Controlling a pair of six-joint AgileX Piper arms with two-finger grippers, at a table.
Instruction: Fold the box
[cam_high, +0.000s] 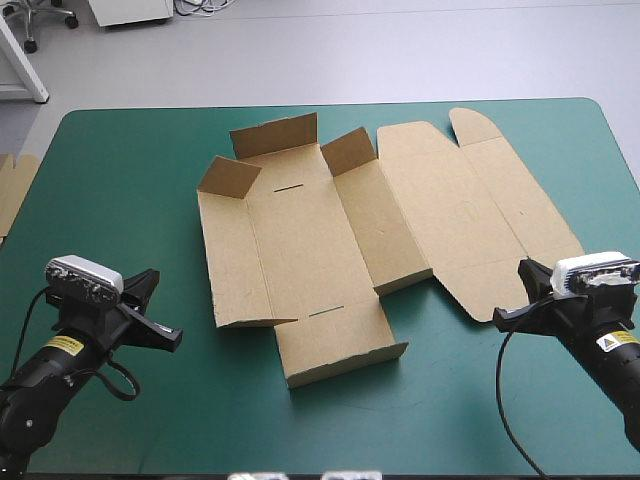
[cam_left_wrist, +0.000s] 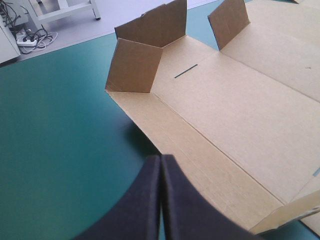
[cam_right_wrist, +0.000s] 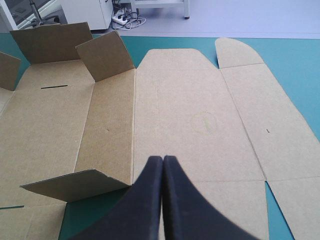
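Left gripper (cam_left_wrist: 161, 157) and right gripper (cam_right_wrist: 163, 158) both have fingers pressed together tip to tip, the box (cam_high: 330, 240) spread mostly flat just ahead of and between them (far flaps standing up) on the teal-green cover (cam_high: 120, 200).

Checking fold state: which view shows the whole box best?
High view: the whole box shows, mostly flat with a few flaps raised. Left wrist view shows only its left panels and raised flaps; right wrist view shows the flat lid side, cropped.
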